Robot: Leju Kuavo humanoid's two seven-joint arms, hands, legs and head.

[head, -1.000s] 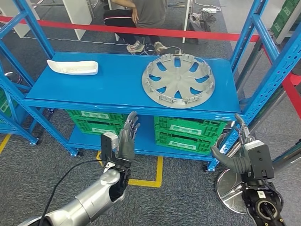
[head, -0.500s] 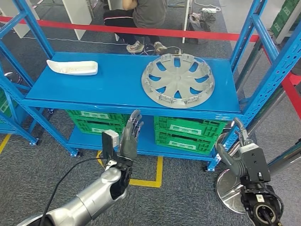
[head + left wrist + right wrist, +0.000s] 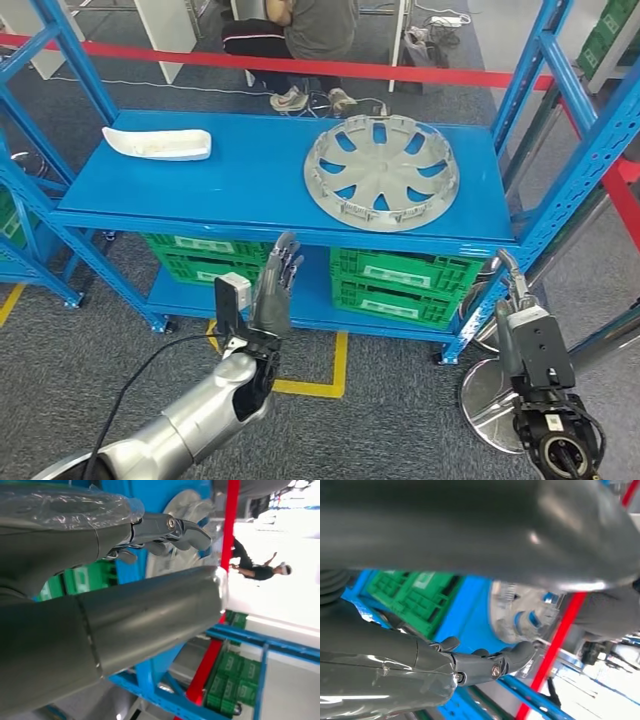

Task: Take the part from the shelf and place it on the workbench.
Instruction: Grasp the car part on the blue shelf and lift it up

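Blue shelf (image 3: 249, 185): top level carries a silver wheel cover (image 3: 382, 171) at right and a white tray (image 3: 157, 143) at left. Green crates (image 3: 404, 278) below. Left hand (image 3: 274, 290) raised, fingers apart, empty. Right hand (image 3: 507, 305) low beside the shelf, fingers apart, empty.

— Which part is it on the shelf (image 3: 249, 185)?

— The silver-grey wheel cover (image 3: 381, 171), a round disc with curved spokes and teardrop openings; the blue shelf top shows through them. It lies flat on the right half of the upper level, its near rim close to the front edge.

— Anything clipped along its rim?

— Small tabs stand along the near edge. From the left wrist view the wheel cover (image 3: 181, 535) shows pale and blurred, and in the right wrist view (image 3: 523, 612) a spoked piece of it lies on the blue
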